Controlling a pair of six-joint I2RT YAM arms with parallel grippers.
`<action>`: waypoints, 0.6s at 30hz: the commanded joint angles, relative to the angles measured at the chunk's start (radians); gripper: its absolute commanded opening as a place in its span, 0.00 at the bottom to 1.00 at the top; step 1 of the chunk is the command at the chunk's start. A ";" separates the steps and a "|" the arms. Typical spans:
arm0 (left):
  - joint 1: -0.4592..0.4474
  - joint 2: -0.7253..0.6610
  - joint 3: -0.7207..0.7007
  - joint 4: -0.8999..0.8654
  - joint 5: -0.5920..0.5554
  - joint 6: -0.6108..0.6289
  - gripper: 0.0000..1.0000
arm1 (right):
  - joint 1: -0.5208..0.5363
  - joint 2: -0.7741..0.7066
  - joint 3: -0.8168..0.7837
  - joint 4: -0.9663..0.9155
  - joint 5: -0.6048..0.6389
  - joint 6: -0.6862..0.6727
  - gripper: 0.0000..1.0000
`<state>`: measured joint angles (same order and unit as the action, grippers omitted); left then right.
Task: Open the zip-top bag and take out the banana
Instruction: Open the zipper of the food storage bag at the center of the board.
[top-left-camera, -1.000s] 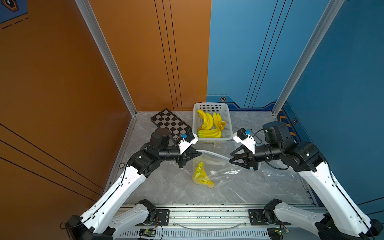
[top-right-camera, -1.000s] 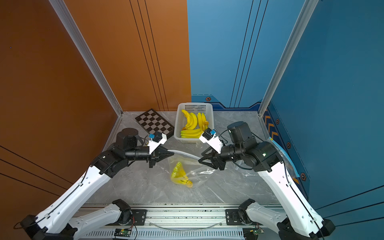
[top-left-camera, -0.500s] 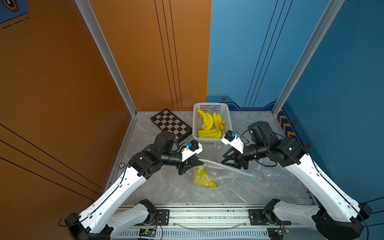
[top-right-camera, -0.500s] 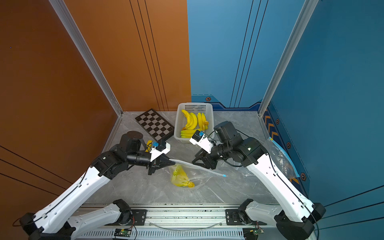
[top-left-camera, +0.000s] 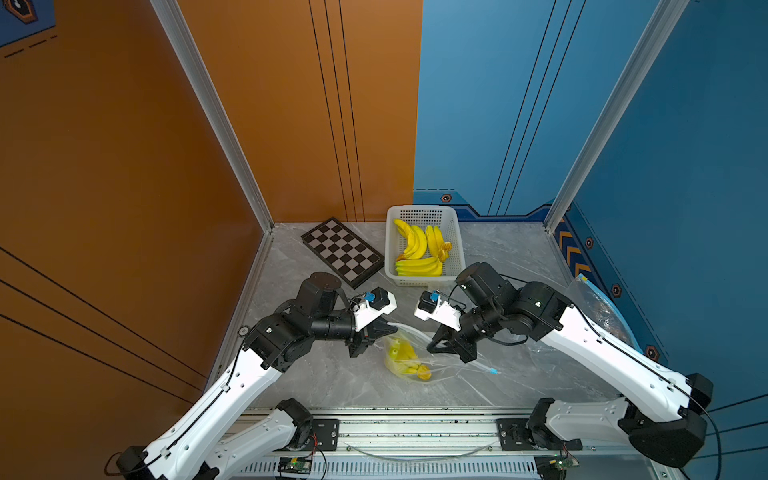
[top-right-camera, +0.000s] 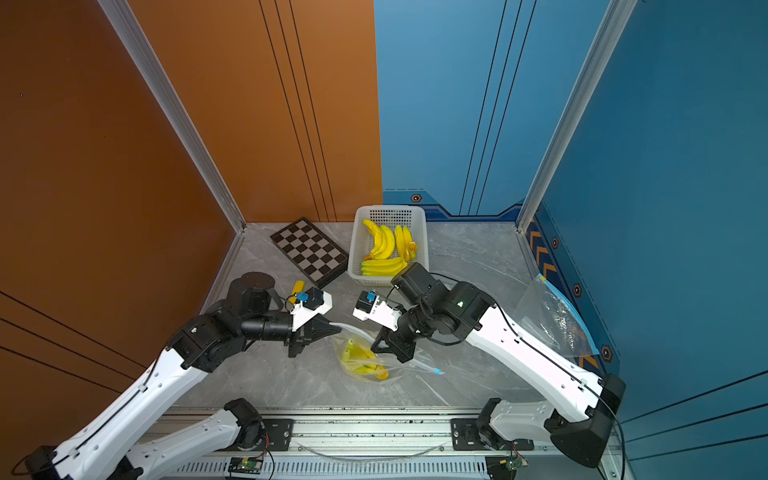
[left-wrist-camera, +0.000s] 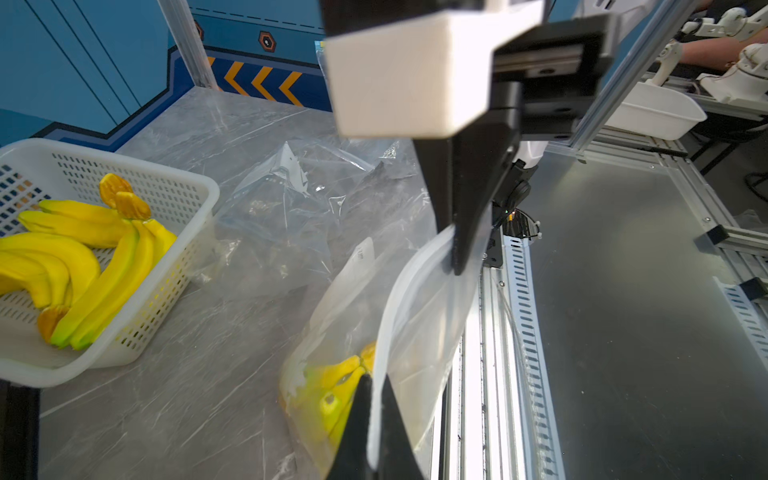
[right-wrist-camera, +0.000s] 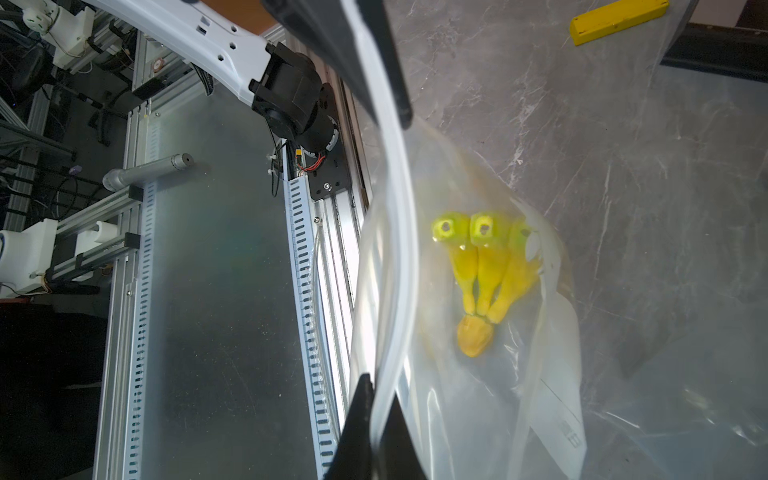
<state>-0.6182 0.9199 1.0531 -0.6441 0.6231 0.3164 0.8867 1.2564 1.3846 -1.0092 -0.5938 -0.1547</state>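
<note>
The clear zip-top bag (top-left-camera: 446, 365) hangs from my two grippers over mid-table, its blue slider (top-left-camera: 493, 371) out at the right end. Inside it rests the yellow banana bunch (top-left-camera: 405, 359), green tips up (right-wrist-camera: 482, 266). My left gripper (top-left-camera: 392, 331) is shut on the bag's white zip strip (left-wrist-camera: 395, 316), as the left wrist view shows (left-wrist-camera: 374, 419). My right gripper (top-left-camera: 431, 344) is shut on the same strip a little further along (right-wrist-camera: 376, 415). The two grippers face each other closely above the banana (top-right-camera: 363, 359).
A white basket (top-left-camera: 390, 249) of bananas stands at the back, with a chessboard (top-left-camera: 340, 251) to its left. Another clear bag (top-left-camera: 602, 307) leans by the right wall. A yellow block (top-right-camera: 297, 288) lies behind my left wrist. Empty bags (left-wrist-camera: 291, 199) lie near the basket.
My right gripper slid left and back along the bag's top and shut on the zip strip. My left gripper dropped lower with the strip still pinched.
</note>
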 joint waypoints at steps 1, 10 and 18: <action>0.016 0.046 0.071 0.046 -0.115 -0.049 0.00 | 0.044 -0.042 0.002 0.120 0.072 0.147 0.00; 0.011 0.298 0.303 0.151 -0.169 -0.112 0.00 | 0.283 -0.036 -0.022 0.416 0.415 0.542 0.00; 0.018 0.271 0.203 0.189 -0.135 -0.128 0.00 | 0.232 0.077 -0.077 0.450 0.491 0.586 0.00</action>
<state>-0.6174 1.2167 1.2865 -0.5735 0.5320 0.2115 1.1179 1.3018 1.3361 -0.5865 -0.0742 0.3721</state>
